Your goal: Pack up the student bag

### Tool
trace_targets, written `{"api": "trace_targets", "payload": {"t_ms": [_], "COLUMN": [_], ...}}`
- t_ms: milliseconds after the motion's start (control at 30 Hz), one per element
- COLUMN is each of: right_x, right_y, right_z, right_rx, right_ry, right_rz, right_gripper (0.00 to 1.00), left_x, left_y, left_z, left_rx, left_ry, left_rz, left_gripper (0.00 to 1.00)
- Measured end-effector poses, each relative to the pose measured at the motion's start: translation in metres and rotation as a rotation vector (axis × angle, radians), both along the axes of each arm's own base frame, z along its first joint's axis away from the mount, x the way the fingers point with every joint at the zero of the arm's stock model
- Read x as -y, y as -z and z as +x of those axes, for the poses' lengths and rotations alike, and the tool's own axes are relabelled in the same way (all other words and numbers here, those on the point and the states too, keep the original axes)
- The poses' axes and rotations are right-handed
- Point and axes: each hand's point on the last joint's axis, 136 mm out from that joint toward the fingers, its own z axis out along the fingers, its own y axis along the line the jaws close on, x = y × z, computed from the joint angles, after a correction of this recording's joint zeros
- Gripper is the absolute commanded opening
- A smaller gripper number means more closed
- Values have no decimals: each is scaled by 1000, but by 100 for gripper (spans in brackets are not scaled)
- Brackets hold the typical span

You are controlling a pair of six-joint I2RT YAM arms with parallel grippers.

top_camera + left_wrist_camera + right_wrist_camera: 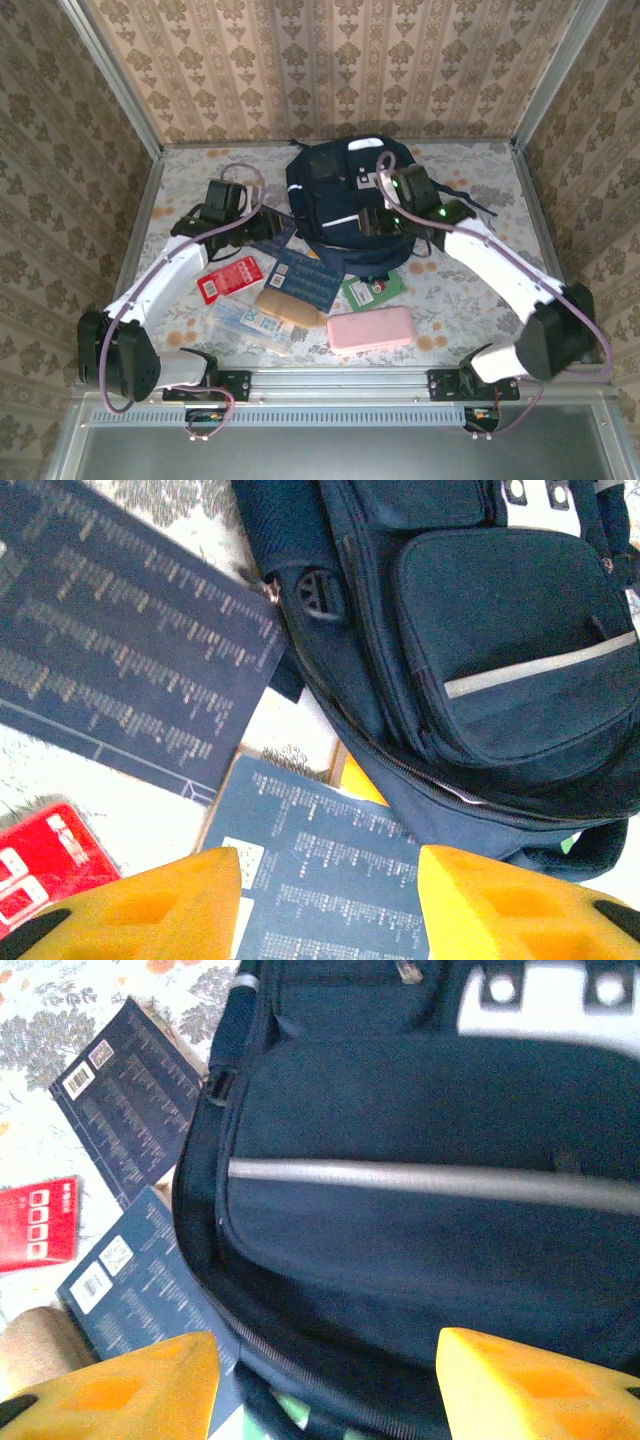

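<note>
Left gripper (330, 912) is hovering with its yellow fingers (150, 905) standing apart and nothing between them, hanging over a navy-blue printed booklet (330, 875) whose far corner is slipping under the bag's near edge. Right gripper (325, 1392) is likewise showing its fingers spread wide, poised above the bag's front pocket without clamping any fabric. Large navy-blue fabric backpack (335, 195) is lying flat at the far middle of the floral-clothed table (480, 180), with a white reflective stripe (420, 1178) running across its pocket. A second navy-blue booklet (120, 650) is lying just left of the bag. A red flat packet (230, 278) is sitting nearer the left arm. A pink oblong case (370, 328), a tan block (290, 308) and a green card (375, 290) are lying along the near side, the green card tucking partly under the bag.
</note>
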Motion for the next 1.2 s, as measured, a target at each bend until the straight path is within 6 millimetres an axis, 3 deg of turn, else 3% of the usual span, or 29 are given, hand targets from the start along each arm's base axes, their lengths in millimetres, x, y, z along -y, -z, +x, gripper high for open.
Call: {"api": "trace_targets", "payload": {"t_ms": [100, 200, 400, 533, 667, 833, 1000, 1200], "right_x": [-18, -29, -16, -5, -7, -11, -12, -14], "right_y": [1, 22, 67, 77, 79, 104, 117, 116], "right_z": [31, 49, 74, 81, 85, 67, 57, 52], "right_rx": [28, 15, -84, -128, -153, -243, -285, -287], "right_ry": [-114, -238, -397, -486, -579, -658, -691, -707], "right_rz": [-62, -137, -200, -177, -131, -98, -78, -44], "right_gripper": [64, 65, 70, 74, 76, 76, 66, 33], "left_x": [2, 4, 15, 23, 25, 26, 28, 29], "left_y": [6, 11, 20, 24, 27, 27, 34, 38], "left_z": [-2, -3, -11, -16, -19, -20, -20, -18], "left_rx": [-20, -26, -53, -67, -81, -80, -103, -115], "left_ry": [-20, -34, -13, 15, 29, 43, 49, 48], "left_rz": [-31, -64, -113, -130, -137, -136, -134, -129], "left_gripper": [50, 50, 50, 49, 49, 49, 48, 48]}}
